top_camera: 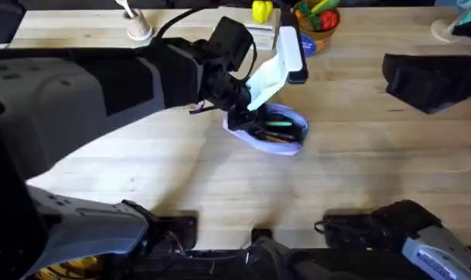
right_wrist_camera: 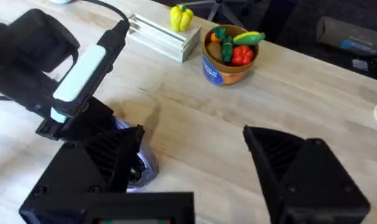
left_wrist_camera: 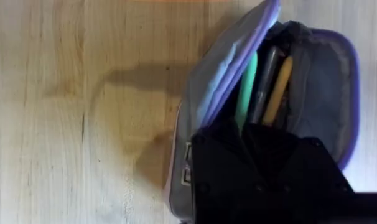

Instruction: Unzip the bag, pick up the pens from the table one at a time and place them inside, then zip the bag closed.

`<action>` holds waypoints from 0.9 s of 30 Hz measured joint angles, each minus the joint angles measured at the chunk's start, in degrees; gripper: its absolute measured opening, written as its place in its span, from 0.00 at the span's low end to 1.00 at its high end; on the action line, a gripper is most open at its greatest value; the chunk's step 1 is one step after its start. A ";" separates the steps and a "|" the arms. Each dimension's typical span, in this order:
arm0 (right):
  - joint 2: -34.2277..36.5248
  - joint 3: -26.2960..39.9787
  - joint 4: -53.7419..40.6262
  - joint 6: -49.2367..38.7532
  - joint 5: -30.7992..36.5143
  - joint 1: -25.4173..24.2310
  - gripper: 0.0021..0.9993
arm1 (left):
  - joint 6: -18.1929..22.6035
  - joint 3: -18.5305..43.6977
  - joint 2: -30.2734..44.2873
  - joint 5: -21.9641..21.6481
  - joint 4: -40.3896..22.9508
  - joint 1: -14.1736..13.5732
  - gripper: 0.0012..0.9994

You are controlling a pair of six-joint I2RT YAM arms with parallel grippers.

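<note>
Pens already sitting in the open bag

Lavender bag (top_camera: 276, 132) mid-desk (top_camera: 352, 179), pens (left_wrist_camera: 263, 87) inside. Left end effector (top_camera: 243, 118) at its mouth, grip unclear; right end effector (right_wrist_camera: 188, 168) spread wide, empty.

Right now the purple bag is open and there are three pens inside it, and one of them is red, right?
Not quite. The bag is open with three pens inside, but none is red. The left wrist view shows a light green pen, a dark grey one and a yellow-tan one.
</note>
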 joint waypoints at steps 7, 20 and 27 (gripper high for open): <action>-0.01 0.00 0.14 0.00 0.00 0.00 1.00 | 0.16 0.00 0.02 0.00 0.96 -0.17 0.99; 0.02 0.00 -0.57 0.55 -0.78 0.00 1.00 | -2.43 2.57 -13.25 -6.75 -2.10 4.95 0.99; 0.01 0.00 -0.60 2.50 -7.48 0.00 1.00 | -2.70 3.23 -16.07 -12.45 -8.94 8.66 0.99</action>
